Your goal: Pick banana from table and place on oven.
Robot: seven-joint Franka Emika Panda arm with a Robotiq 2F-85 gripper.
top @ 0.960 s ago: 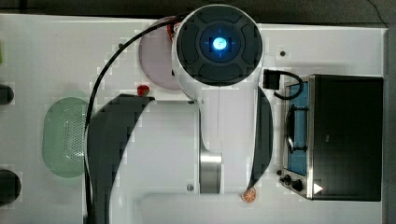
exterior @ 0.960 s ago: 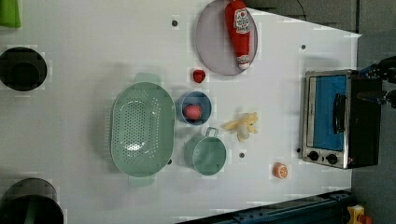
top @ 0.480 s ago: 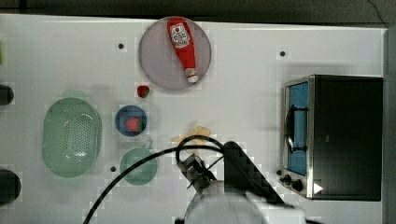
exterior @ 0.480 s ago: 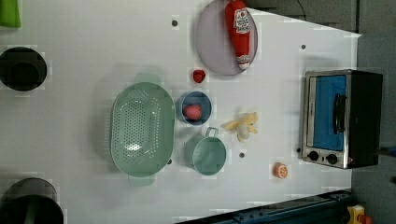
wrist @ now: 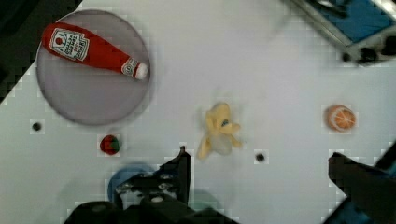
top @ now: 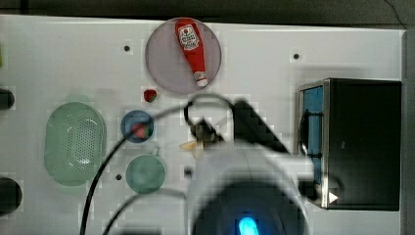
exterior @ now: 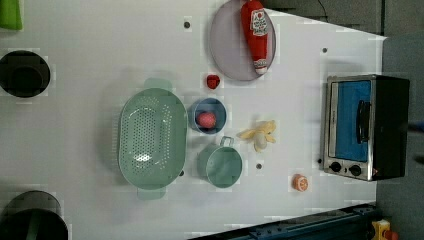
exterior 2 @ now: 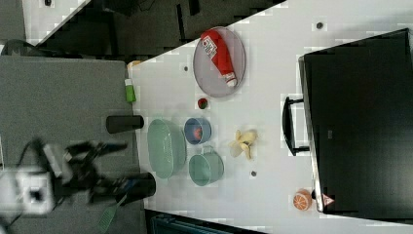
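Note:
The banana [exterior: 260, 135] lies on the white table [exterior: 300, 100], pale yellow and curved, between the small green pot and the oven [exterior: 367, 127]. It also shows in the right view [exterior 2: 245, 141] and the wrist view [wrist: 215, 130]. In the top view my blurred arm hangs over it, and just its tip [top: 188, 145] peeks out. My gripper [wrist: 258, 156] is open, its dark fingers [wrist: 180, 168] spread wide above the table. The banana lies a little beyond them, untouched. The oven [top: 362, 142] has a black top and a blue glass door.
A ketchup bottle [exterior: 256, 30] lies on a grey plate [exterior: 227, 50]. A green colander [exterior: 150, 137], a blue bowl [exterior: 207, 116] and a small green pot [exterior: 222, 165] stand to the left view's left of the banana. An orange slice [exterior: 300, 182] sits near the oven. Black cups [exterior: 24, 74] line the table's edge.
In the top view my arm has swung from the upper middle, past the lower edge, to over the banana. The banana and the other things have not moved.

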